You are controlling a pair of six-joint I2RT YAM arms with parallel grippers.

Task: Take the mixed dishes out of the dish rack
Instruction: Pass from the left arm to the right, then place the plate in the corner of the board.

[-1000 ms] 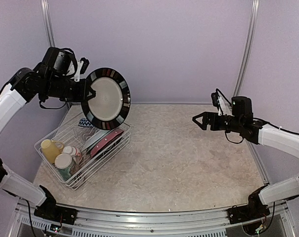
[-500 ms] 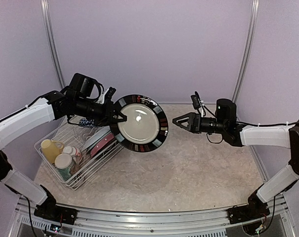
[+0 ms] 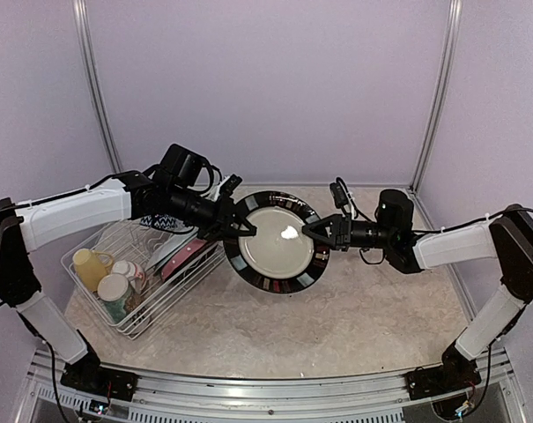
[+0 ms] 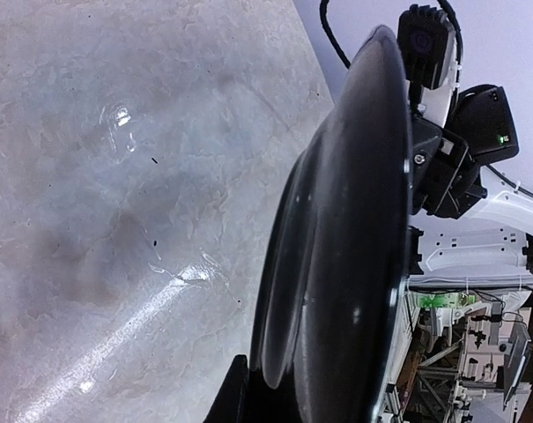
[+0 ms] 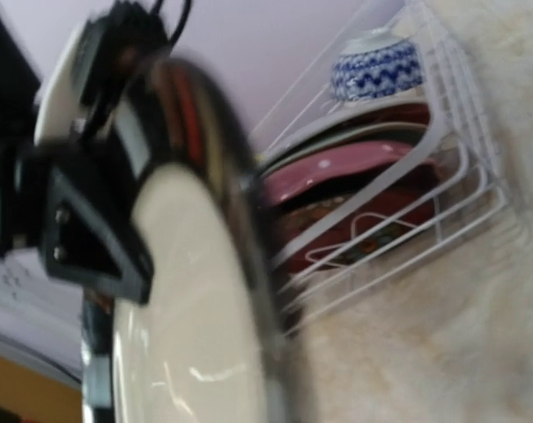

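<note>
From above, a dark-rimmed plate (image 3: pixel 275 251) with a cream centre is held over the middle of the table (image 3: pixel 354 308) by the left gripper (image 3: pixel 245 232), which is clamped on its left rim; the right gripper (image 3: pixel 313 233) is seen at the opposite rim, and contact cannot be made out; the rack (image 3: pixel 136 331) is set on the table's left side, and a yellow mug (image 3: pixel 90 266), a cream mug (image 3: pixel 114 291), a pink plate (image 3: pixel 191 254) and a blue-and-white bowl (image 3: pixel 156 220) are seen in it.

In the left wrist view, the dark-rimmed plate (image 4: pixel 336 264) is shown edge-on above the table, its dark underside turned to the camera; part of the right arm (image 4: pixel 464 145) is seen behind its rim.

In the right wrist view, the dark-rimmed plate (image 5: pixel 196 308) is blurred and close, with the left gripper's black body at its far edge; the rack (image 5: pixel 460 167) is seen beyond, the blue-and-white bowl (image 5: pixel 376 66) at its far end and the pink plate (image 5: pixel 336 167) leaned among other plates.
</note>
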